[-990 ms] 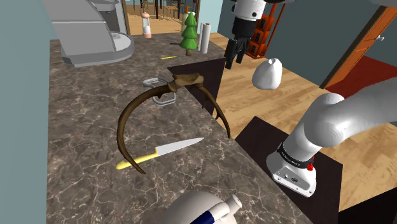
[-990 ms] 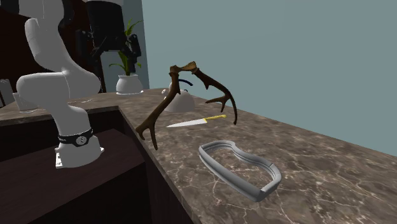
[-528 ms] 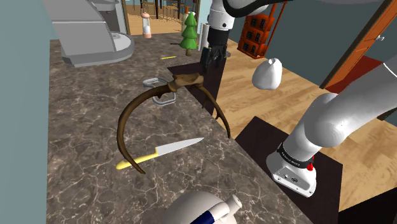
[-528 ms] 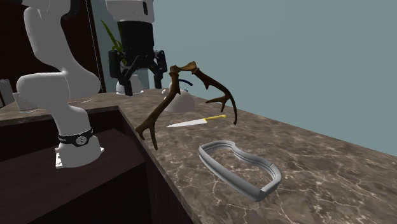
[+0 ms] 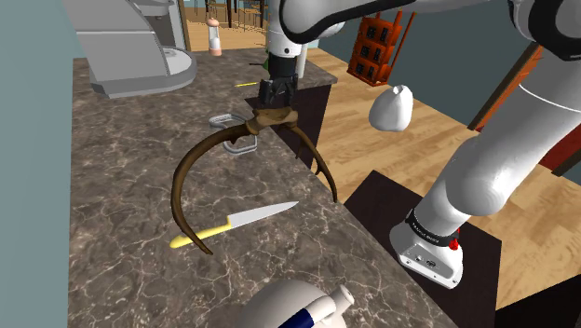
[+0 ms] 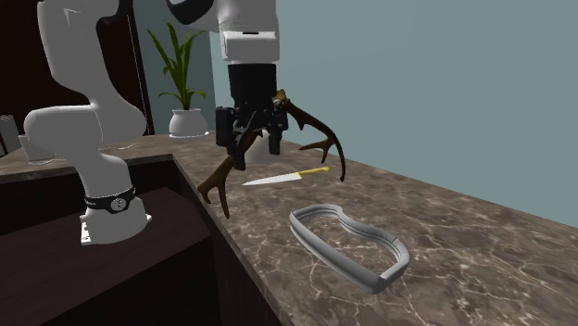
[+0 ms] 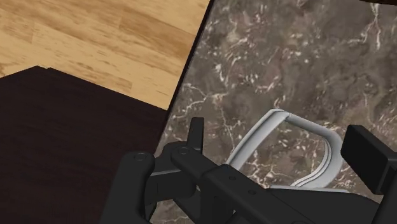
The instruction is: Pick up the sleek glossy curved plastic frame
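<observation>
Pincer (image 6: 248, 142) wide open, empty, hanging above marble surface (image 5: 112, 196), level with antler (image 5: 179, 186) top.
Shoulder view: antler hides part of grey curved frame (image 5: 223, 119).
Second exterior view: frame whole, flat, near surface edge; knife (image 6: 287, 176) beyond antler.
Wrist view: frame's arc lies below, between spread fingers, untouched.
</observation>
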{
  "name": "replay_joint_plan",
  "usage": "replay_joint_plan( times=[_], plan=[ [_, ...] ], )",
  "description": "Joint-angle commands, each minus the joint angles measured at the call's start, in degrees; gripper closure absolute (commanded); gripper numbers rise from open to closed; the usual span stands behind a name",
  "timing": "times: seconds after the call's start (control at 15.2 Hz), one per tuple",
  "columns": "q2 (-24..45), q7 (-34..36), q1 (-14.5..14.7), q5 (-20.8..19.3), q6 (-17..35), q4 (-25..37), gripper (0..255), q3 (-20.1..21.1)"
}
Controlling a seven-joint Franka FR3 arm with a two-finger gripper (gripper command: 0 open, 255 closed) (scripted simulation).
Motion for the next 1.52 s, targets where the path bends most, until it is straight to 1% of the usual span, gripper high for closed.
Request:
replay_joint_plan(
  times=[0.0, 0.46, 0.66, 0.86, 0.92, 1.39, 1.45],
  plan=[
    [4.69, 0.93, 0.36, -0.65, 1.14, 3.59, 0, 0.45],
    [20.69, 3.92, 2.39, -3.38, 2.01, 18.67, 0, 1.07],
    [27.95, 4.95, 3.59, -4.52, 1.12, 26.8, 0, 0.99],
    [35.75, 5.78, 4.97, -5.56, -0.72, 36.42, 0, 0.79],
    [36.66, 5.85, 5.15, -5.65, -1.0, 37.62, 0, 0.74],
    [38.7, 5.73, 5.21, -5.87, 3.66, 34.98, 0, 0.54],
    [38.69, 5.73, 5.21, -5.87, 3.66, 34.97, 0, 0.54]
  ],
)
